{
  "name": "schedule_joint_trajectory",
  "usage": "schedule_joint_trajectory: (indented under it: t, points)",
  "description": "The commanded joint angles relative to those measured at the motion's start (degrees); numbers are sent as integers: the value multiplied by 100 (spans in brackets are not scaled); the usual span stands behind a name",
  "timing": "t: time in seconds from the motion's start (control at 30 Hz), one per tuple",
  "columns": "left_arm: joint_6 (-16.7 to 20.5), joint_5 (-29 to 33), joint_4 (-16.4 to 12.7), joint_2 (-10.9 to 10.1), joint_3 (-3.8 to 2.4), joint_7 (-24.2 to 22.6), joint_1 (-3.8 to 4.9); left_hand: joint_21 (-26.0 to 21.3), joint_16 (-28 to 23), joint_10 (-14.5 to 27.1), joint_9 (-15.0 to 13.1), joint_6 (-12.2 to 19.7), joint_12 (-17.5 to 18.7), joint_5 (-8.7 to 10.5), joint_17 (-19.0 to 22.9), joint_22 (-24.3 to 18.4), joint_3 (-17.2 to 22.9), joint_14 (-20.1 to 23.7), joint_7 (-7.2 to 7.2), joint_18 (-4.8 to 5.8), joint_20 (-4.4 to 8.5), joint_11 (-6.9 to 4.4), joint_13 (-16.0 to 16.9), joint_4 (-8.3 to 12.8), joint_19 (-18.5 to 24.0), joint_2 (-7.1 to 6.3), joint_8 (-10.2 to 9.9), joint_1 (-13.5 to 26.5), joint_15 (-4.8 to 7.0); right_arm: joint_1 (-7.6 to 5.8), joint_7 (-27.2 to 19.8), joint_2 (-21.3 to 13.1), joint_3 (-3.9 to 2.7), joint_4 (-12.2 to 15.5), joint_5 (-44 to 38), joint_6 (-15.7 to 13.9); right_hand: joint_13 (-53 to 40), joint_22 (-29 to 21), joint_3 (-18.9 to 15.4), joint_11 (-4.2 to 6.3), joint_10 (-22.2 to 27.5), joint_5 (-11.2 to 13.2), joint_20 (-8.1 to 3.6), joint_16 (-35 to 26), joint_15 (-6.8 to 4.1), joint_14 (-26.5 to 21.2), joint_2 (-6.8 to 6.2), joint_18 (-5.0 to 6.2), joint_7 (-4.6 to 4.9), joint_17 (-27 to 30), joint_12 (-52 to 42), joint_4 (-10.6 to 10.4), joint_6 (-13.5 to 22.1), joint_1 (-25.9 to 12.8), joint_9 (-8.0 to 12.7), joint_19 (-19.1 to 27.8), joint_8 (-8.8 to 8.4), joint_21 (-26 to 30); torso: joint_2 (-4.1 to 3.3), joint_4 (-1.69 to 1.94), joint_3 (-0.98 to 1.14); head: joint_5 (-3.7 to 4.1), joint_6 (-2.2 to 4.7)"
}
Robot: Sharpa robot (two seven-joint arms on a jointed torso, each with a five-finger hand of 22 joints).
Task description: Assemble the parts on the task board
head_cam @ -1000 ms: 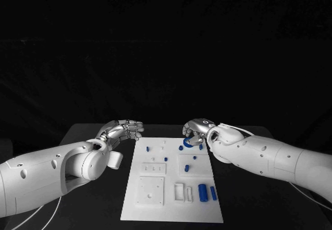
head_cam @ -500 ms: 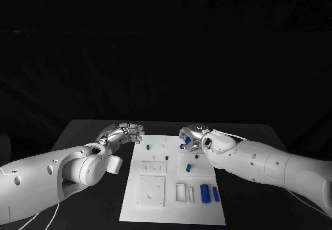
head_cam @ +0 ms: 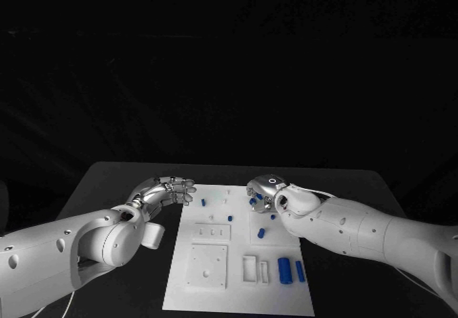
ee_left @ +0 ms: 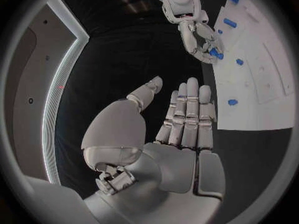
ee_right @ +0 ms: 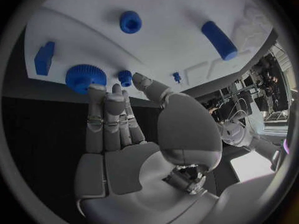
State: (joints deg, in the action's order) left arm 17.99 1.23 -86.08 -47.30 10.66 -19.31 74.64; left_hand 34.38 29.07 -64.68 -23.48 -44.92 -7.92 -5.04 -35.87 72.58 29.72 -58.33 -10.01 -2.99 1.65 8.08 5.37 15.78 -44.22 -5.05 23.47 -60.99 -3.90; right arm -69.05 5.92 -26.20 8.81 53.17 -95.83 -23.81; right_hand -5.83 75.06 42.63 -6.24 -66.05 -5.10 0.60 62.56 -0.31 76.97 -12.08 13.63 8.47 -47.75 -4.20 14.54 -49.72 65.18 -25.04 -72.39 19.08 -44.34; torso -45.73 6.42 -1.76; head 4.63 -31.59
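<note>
Two hands sit at the far end of the board (head_cam: 239, 271), one at each long edge. No brand, label or writing is legible to me anywhere on the board, the parts or the arms.

My left hand (head_cam: 164, 191) hangs over the black table (head_cam: 114, 182) just off the board's far left corner. In its wrist view the fingers (ee_left: 188, 115) lie straight and side by side, the thumb stands a little apart, and nothing is in it.

My right hand (head_cam: 266, 190) is over the board's far right corner. In its own wrist view the fingers (ee_right: 111, 119) are extended together, their tips at a blue gear (ee_right: 86, 77) lying on the board; I cannot tell whether they touch it. The left wrist view shows something blue at those fingertips, but I can't make out if it is pinched or merely behind them, so I cannot tell the state of that hand.

Around the gear I see a small round peg (ee_right: 125, 76), a blue block (ee_right: 44, 57) at the board's edge, a short knob (ee_right: 130, 21) and a cylinder (ee_right: 219, 40) further in. In the head view the right hand hides the gear and part of the far right corner. Near the board's near right corner lie two blue rods (head_cam: 283, 269) beside white slotted fixtures (head_cam: 252, 267).
</note>
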Motion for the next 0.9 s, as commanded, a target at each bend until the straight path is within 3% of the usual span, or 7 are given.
schedule_joint_trajectory:
  t: [0.03, 0.27, 0.43, 0.9]
  points:
    - [-117, 7, -21, 10, -9, 4, 10, 18, -4, 35, -7, -34, 37, 31, 9, -8, -45, 43, -5, -89, 4, 6, -9, -7, 27, -6, 11, 63, -11, 4, 44, 20, -1, -2, -150, -68, -13, 107, 53, 7, -67, 39, -301, 37, -5, -27, -58, 137, -4, 19, 2, -13, -71, -14, 4, -260, 30, -27, -95, 14, -1, 4, 37]
    - [-114, 8, -38, -12, -11, 17, 11, 19, -4, 35, -10, -34, 39, 31, 9, -9, -47, 42, -5, -89, 3, 7, -9, -12, 27, -5, 10, 71, -11, 4, 122, -38, -1, -10, -232, -69, -32, 107, 97, 25, -122, 62, -303, 70, -22, -33, -55, 137, -3, 57, -15, -28, -118, -1, 2, -261, 45, -46, -155, 23, 1, 18, 60]
    - [-115, 8, -27, -16, -11, 23, 11, 19, -3, 35, -12, -35, 39, 31, 9, -10, -48, 42, -5, -89, 3, 7, -8, -13, 27, -6, 9, 73, -11, 4, 119, -68, -1, 21, -243, -45, -57, 108, 133, 47, -187, 81, -306, 102, -43, -41, -56, 137, -1, 95, -36, -40, -173, 7, -2, -263, 63, -67, -220, -2, -5, 0, 104]
    - [-118, 8, -7, -21, -11, 37, 11, 20, -3, 36, -16, -34, 42, 29, 10, -12, -46, 42, -5, -91, 4, 7, -8, -15, 27, -4, 7, 76, -11, 3, 112, -116, -1, 126, -349, -188, -288, 132, 322, 202, -589, 170, -342, 256, -193, -58, 33, 137, -68, 229, -194, -4, -506, 102, -59, -312, 184, -260, -328, -7, -16, 10, 203]
